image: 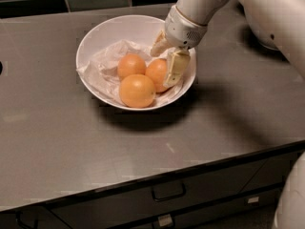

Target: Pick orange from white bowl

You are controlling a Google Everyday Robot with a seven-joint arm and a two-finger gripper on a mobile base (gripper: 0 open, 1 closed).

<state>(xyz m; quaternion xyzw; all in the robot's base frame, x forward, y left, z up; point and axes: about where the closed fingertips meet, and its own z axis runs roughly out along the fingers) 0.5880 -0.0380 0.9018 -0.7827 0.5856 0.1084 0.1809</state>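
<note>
You have the robot's two-finger gripper (163, 67) down inside the wide, round, glossy white bowl (95, 32), at its right side, hanging from the white arm (200, 4) that reaches in from the upper right. Its fingers are apart: the near cream-coloured finger (176, 66) lies across the right flank of the round, deeper reddish-orange orange (155, 73), and the far finger (158, 46) sits just behind that fruit, so the orange is between them. You cannot tell whether either pad actually presses on the skin. The orange rests in the bowl on the crumpled white paper lining (102, 68), touching the larger, paler yellow-orange fruit (137, 90) in front of it and just beside the smaller orange fruit (131, 65) to its left. The bowl stands on the flat grey countertop (214, 128), above dark drawers with a metal handle (168, 193).
</note>
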